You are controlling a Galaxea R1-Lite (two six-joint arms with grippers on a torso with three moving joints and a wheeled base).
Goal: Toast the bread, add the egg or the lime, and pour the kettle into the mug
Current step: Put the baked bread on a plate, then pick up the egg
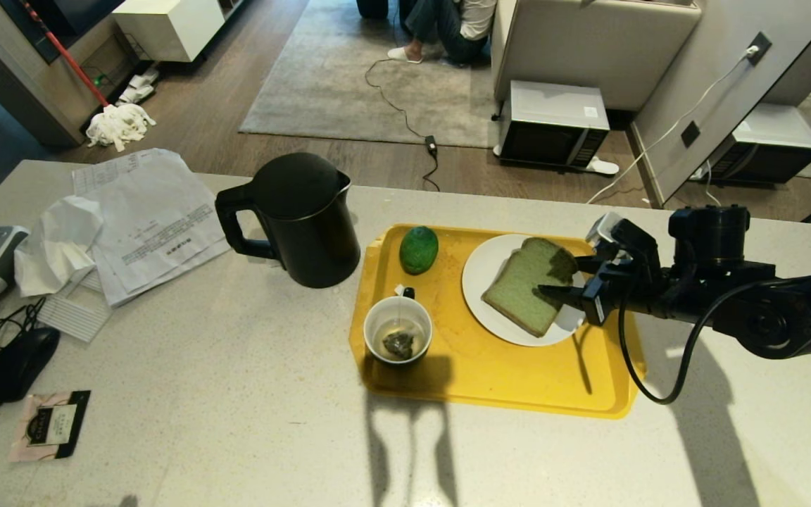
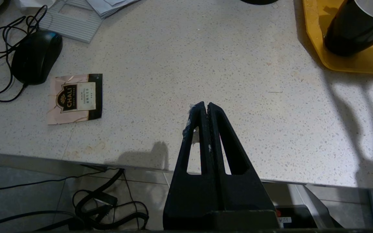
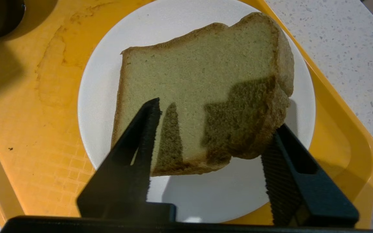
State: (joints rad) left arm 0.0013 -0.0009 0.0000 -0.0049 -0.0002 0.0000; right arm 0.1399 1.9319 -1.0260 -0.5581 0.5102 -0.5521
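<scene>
**A:** One slice, on the plate [image 1: 511, 334]. We've got the bread [image 1: 529, 285] lying there on the tray [image 1: 490, 391], right gripper [image 1: 566, 278] over its near edge, fingers [image 3: 141, 136] spread wide with nothing in them. One sits above the slice, the other just off its crust.

**B:** So the toast step is about done?

**A:** Looks like it, going by the slice lying plated and no toaster in view. Lime [image 1: 419, 249] is already on the tray beside the plate. Mug [image 1: 398, 329] has a tea bag and a little liquid.

**B:** Then the kettle [image 1: 296, 218]?

**A:** We think so. It stands upright on the counter [image 1: 236, 422], just off the tray, handle facing away from the right arm. We'd first back the gripper clear of the slice.

**B:** Left side?

**A:** Left gripper [image 2: 205, 106] closed, empty, parked over the counter's near edge.
</scene>
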